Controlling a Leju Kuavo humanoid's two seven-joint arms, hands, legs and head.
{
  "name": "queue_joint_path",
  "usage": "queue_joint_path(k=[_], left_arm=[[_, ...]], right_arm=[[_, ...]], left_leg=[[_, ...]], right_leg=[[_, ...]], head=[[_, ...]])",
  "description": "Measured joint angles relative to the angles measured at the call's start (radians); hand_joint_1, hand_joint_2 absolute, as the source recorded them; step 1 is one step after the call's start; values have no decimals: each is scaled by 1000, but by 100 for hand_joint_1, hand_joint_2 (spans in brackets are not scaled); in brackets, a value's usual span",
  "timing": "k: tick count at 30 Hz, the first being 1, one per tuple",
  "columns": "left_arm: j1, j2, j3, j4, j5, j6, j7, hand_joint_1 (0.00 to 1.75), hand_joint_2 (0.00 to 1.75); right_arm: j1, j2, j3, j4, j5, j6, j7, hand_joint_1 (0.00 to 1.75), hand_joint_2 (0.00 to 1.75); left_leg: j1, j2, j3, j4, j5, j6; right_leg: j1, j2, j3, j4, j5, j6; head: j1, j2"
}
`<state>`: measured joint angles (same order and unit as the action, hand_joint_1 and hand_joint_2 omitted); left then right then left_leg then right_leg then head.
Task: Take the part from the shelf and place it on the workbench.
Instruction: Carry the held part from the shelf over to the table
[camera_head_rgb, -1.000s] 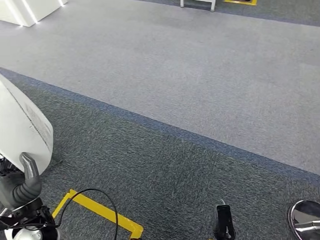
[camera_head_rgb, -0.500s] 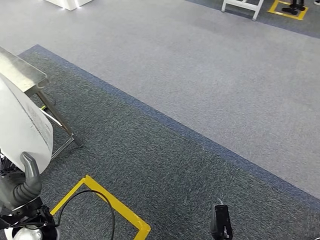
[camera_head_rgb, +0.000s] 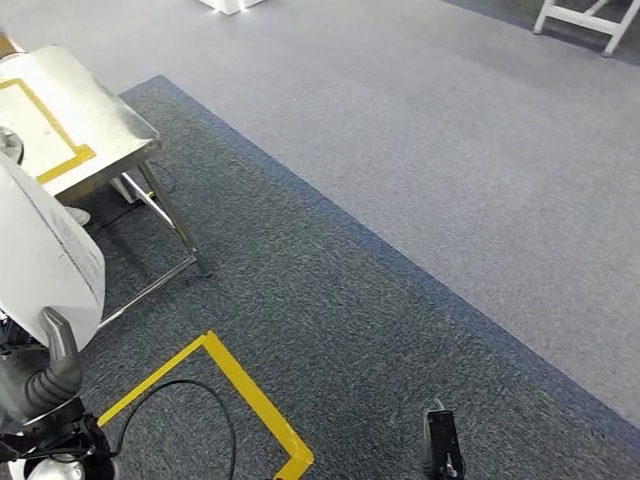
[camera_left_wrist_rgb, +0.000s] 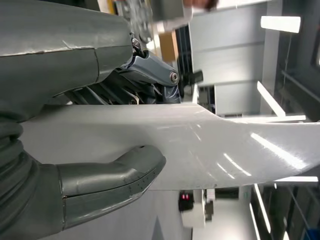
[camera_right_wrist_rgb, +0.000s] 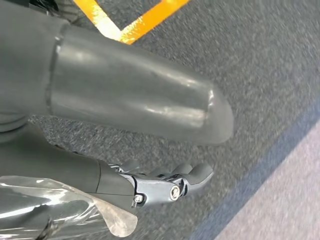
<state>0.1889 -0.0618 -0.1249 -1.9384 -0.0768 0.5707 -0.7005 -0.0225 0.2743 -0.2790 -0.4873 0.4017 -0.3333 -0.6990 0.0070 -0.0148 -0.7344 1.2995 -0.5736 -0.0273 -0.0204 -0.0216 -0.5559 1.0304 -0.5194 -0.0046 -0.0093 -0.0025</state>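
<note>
My left robot hand (camera_head_rgb: 47, 365) clamps the white part (camera_head_rgb: 41, 255) between thumb and fingers, edge up for carrying toward the steel worktop (camera_head_rgb: 83, 125) ahead on the left. My right robot hand (camera_right_wrist_rgb: 158, 150) hangs empty, fingers apart, over the carpet (camera_head_rgb: 392, 230). The part's far end is cut off.

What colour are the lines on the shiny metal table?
Yellow. The tape lines on the silver metal workbench show best in the head view.
</note>
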Motion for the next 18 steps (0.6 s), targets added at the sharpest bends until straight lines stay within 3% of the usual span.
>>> queue_joint_path(k=[1,3,5,7,9,11,13,15,16,17,18], left_arm=[[0,0,0,2,2,-1,0,175,175],[0,0,1,5,6,-6,0,175,175],[-3,0,1,6,7,-8,0,175,175],[-5,0,1,7,8,-9,0,175,175],[-4,0,2,7,8,-9,0,175,175],[-5,-1,4,7,9,-9,0,175,175],[-8,-2,5,7,9,-9,0,175,175],[-8,-3,6,9,9,-10,0,175,175],[-7,-3,6,10,9,-10,0,175,175],[-7,-3,6,11,9,-10,0,175,175],[-7,-3,6,12,10,-10,0,175,175]], right_arm=[[0,0,2,1,-1,-1,0,0,0],[-4,0,7,4,-2,-1,0,0,0],[-8,0,11,4,-3,-1,0,0,0],[-9,-1,14,5,-4,-1,0,0,0],[-12,-1,17,6,-4,-1,0,0,0],[-15,-1,20,6,-4,-2,-1,0,0],[-15,-2,22,7,-4,-2,-1,0,0],[-11,-3,22,9,-4,-2,-1,0,0],[-10,-4,22,10,-4,-2,0,0,0],[-9,-5,22,11,-4,-2,0,0,0],[-10,-5,22,11,-4,-2,0,0,0]], left_leg=[[1,3,-5,9,8,0],[0,18,42,-86,72,5],[-12,72,104,-210,116,16],[-25,102,123,-257,118,27],[-24,80,123,-266,119,37],[-16,54,129,-276,124,49],[-11,29,131,-279,125,58],[-10,-1,132,-279,123,62],[-10,-17,133,-279,122,62],[-10,-33,135,-279,122,61],[-9,-48,138,-278,120,59]], right_leg=[[1,-16,3,0,-3,0],[2,-43,12,0,-10,2],[5,-64,21,0,-19,10],[10,-86,27,-2,-25,20],[10,-105,33,-6,-32,31],[7,-63,21,24,-55,40],[5,1,-37,137,-106,46],[6,19,-114,264,-144,49],[6,21,-135,285,-135,50],[5,22,-136,264,-105,50],[4,31,-117,205,-60,49]], head=[[0,0],[0,0],[-1,0],[-1,0],[-1,0],[2,0],[8,0],[10,0],[10,0],[10,0],[10,0]])
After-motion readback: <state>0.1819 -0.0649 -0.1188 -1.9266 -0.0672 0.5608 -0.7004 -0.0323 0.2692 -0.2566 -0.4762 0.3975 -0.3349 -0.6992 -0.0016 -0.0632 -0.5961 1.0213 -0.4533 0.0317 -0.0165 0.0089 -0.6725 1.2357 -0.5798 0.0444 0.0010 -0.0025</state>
